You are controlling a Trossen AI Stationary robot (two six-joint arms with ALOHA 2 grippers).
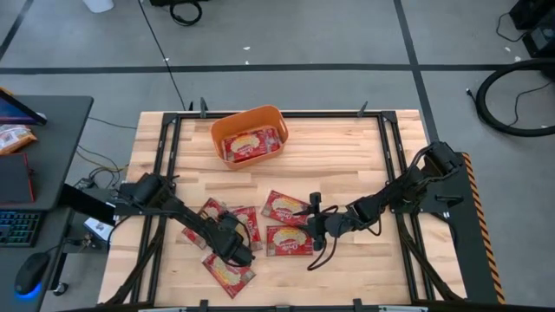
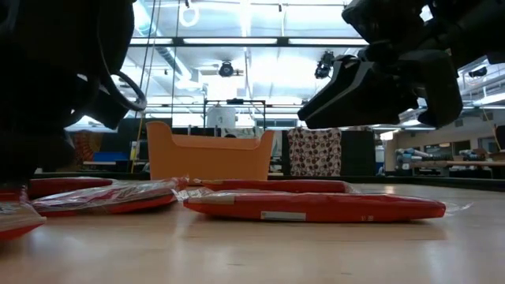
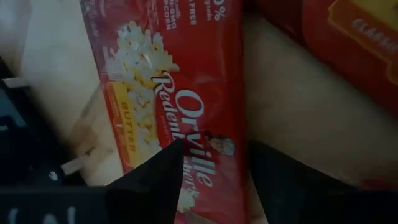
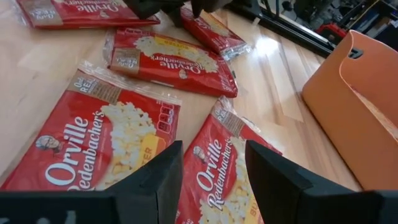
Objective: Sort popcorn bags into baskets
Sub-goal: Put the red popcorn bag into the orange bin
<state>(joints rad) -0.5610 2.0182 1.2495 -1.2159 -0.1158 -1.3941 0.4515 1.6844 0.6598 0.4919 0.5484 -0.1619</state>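
wooden table (image 1: 347,147) | on it: orange basket (image 1: 250,121), scattered popcorn bags (image 1: 287,240)

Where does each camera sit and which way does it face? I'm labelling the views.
High: overhead, looking down; both arms, orange plastic tub.
Low: table height, looking level; tub, arms above.
Left wrist: on flat red popcorn packet; own fingers.
Right wrist: packets, tub; fingers open.
Three views share the tub.

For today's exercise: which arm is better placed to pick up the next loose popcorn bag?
Probably the left: its fingers already straddle a popcorn bag on the table. The right gripper hovers open above another bag, nearer the basket, so it is close behind.
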